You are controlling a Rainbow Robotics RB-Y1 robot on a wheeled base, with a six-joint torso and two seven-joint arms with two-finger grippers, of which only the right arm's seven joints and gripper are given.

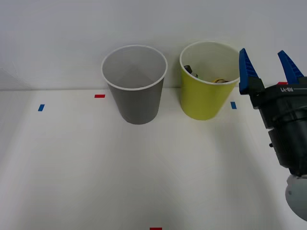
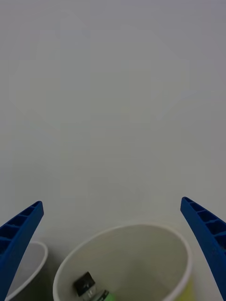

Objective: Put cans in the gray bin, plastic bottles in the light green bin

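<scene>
Now the gripper (image 1: 267,62) hangs released and empty just beside the green bin (image 1: 204,98), bottles (image 2: 89,288) lying below inside; best lift clear without nudging its rim.

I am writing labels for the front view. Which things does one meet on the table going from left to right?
Blue tape mark → red tape mark → gray bin → light green bin → right gripper, open.

Bottles (image 1: 218,80) mostly hidden inside light green bin (image 1: 204,96).
</scene>
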